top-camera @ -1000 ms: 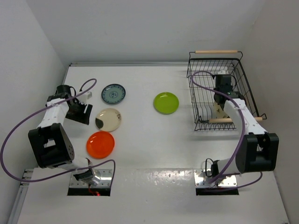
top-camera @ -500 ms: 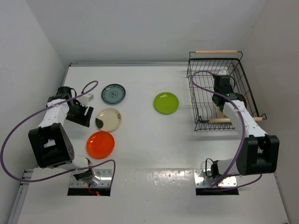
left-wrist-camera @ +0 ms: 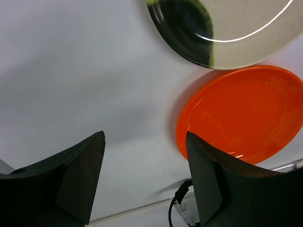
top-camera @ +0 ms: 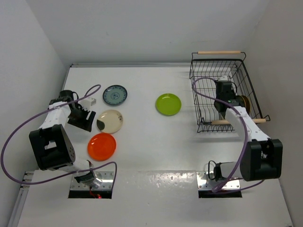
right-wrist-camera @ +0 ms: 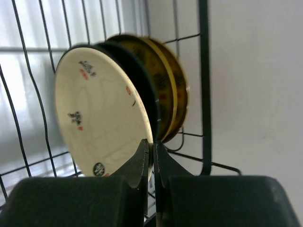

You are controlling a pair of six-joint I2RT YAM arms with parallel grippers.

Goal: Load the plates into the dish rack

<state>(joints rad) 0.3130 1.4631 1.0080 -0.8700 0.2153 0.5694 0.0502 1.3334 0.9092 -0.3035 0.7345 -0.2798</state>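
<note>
Slotting step: the right end effector (right-wrist-camera: 151, 144) clamped the cream plate (right-wrist-camera: 94, 113) upright inside the dish rack (top-camera: 218, 52); release looked next, while the left end effector (left-wrist-camera: 144, 137) gaped, well left of it.

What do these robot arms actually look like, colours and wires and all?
The left arm and right arm have white links with boxy black joints. A purple cable loops along each. The fingers are matte black wedges.

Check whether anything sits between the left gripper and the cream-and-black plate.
Nothing visible does. The left gripper, jaws open, faces only bare table up to the cream-and-black plate. The orange-red plate lies beside that plate, off to one side of the path.
</note>
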